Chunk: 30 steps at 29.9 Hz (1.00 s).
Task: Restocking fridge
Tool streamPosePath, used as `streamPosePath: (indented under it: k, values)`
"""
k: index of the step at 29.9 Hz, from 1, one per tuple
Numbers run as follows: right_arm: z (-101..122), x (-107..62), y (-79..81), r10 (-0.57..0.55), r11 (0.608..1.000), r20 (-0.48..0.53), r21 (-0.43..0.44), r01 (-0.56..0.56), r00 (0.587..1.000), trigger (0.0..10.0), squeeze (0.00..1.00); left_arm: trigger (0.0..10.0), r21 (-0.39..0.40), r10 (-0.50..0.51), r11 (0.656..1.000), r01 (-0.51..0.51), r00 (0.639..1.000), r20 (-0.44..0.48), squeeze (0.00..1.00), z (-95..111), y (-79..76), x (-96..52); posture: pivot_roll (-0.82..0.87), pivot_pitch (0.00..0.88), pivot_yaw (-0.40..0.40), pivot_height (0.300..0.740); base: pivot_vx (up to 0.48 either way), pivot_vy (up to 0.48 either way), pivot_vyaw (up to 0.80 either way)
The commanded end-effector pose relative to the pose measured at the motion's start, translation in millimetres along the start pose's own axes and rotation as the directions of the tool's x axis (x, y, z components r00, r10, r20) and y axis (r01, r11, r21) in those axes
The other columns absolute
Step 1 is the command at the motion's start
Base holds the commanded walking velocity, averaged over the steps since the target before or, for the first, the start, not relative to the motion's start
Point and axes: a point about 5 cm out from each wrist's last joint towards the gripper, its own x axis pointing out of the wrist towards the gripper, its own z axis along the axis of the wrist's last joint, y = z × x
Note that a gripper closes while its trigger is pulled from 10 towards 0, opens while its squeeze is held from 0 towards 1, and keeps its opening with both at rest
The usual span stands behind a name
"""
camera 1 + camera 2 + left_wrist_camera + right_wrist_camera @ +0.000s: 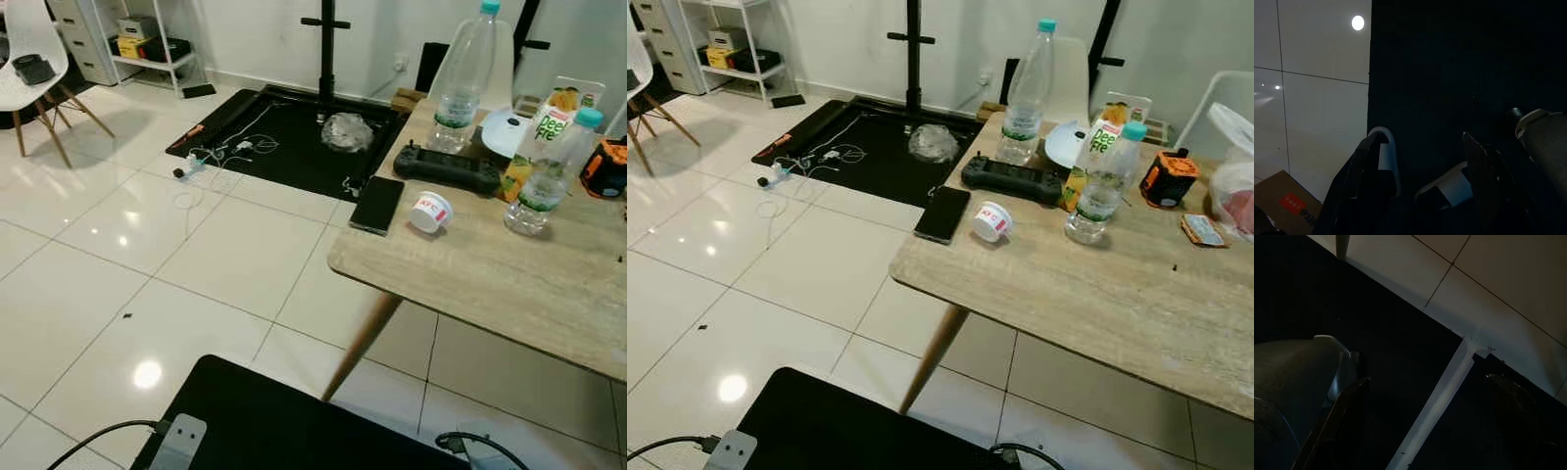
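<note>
- While both arms hang idle — left hand (1420, 181) and right hand (1425, 426) fingers apart, empty — the bottles (1027, 93) wait on the surface (1097, 294).
- Judged: approach step — next, close in and reach.

- Tall clear water bottle (1028, 93), teal cap, green label: upright at the far edge of the wooden table (1097, 294).
- Smaller clear bottle (1102, 186), teal cap, green label: upright further in on the table.
- Juice carton (1102, 137), orange and green print: upright, just behind the smaller bottle.
</note>
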Motion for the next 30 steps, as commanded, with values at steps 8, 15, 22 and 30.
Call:
streamPosePath:
  k: [8, 15, 22, 30]
  values:
    - [-2, -0.7, -0.4, -0.002, 1.000, 0.007, 0.004, 0.002, 1.000, 10.0, 0.00, 10.0, -0.176, 0.011, 0.984, -0.014, 1.000, -0.013, 0.00, 0, 1.3, 0.5, 0.09, 0.021, -0.012, 0.706, 0.000, 0.000, 0.00]
    - [-1, -0.6, 0.2, -0.002, 1.000, 0.010, 0.009, 0.002, 1.000, 10.0, 0.00, 10.0, -0.096, 0.016, 0.995, -0.013, 1.000, 0.025, 0.00, 13, 7.1, 3.1, 0.09, 0.020, -0.011, 0.706, 0.000, 0.000, 0.00]
    - [0, -0.2, 0.4, -0.002, 1.000, 0.011, 0.009, 0.002, 1.000, 10.0, 0.00, 10.0, 0.019, -0.026, 1.000, 0.025, 0.999, 0.026, 0.00, 12, -3.4, 2.7, 0.09, 0.009, -0.010, 0.706, 0.000, 0.000, 0.00]
    - [4, 0.6, 0.0, -0.002, 1.000, 0.015, 0.010, 0.002, 1.000, 10.0, 0.00, 10.0, 0.021, -0.015, 1.000, 0.015, 1.000, 0.016, 0.00, 7, -0.7, 1.4, 0.09, 0.000, -0.009, 0.706, 0.000, 0.000, 0.00]
